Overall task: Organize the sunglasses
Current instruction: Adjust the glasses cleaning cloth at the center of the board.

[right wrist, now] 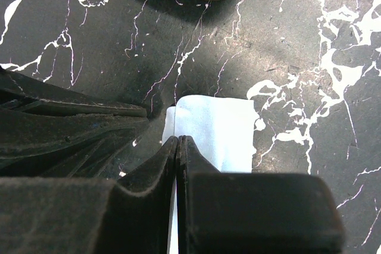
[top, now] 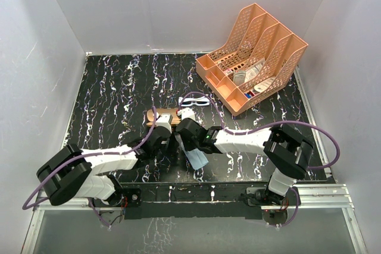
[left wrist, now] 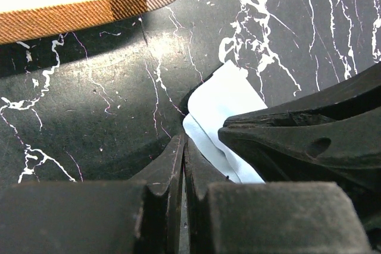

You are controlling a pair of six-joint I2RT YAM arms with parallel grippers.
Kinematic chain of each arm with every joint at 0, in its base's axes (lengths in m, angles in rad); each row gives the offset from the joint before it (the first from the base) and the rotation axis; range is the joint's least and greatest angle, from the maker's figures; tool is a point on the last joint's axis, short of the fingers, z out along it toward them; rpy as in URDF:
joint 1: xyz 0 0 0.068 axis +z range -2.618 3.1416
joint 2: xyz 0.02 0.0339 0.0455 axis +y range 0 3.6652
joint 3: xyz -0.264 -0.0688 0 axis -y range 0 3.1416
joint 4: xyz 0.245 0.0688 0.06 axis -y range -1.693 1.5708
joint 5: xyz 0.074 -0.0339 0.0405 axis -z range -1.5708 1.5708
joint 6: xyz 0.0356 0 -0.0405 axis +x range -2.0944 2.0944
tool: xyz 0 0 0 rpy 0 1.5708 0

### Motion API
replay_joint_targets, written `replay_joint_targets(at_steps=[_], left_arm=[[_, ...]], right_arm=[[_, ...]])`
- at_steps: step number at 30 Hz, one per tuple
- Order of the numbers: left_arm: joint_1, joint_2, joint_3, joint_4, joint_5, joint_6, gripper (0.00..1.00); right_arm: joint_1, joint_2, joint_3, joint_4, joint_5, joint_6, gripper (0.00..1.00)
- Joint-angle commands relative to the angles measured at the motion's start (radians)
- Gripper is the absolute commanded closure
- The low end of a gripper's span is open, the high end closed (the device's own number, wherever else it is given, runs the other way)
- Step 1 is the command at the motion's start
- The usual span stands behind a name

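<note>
top view: the sunglasses lie on the table at about 1 o'clock from both claws, just beyond the case, long axis 9 to 3. the right claw looks slightly nearer to them than the left claw. the rack at 2 o'clock holds small items i cannot identify. left wrist view: left claw pressed shut, tips just beside the cloth, case at 11 o'clock. right wrist view: right claw shut at the edge of the cloth; whether it pinches the cloth i cannot tell. neither wrist view shows the sunglasses.
</note>
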Motion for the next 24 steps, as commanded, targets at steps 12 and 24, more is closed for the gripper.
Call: replay_joint_targets(at_steps=[12, 24], left_arm=[[0.004, 0.075, -0.069, 0.218, 0.034, -0.069, 1.0], [0.003, 0.038, -0.136, 0.339, 0.017, -0.106, 1.0]], right_arm=[[-0.006, -0.018, -0.021, 0.064, 0.021, -0.001, 0.92], [-0.006, -0.019, -0.048, 0.087, 0.021, 0.008, 0.89]])
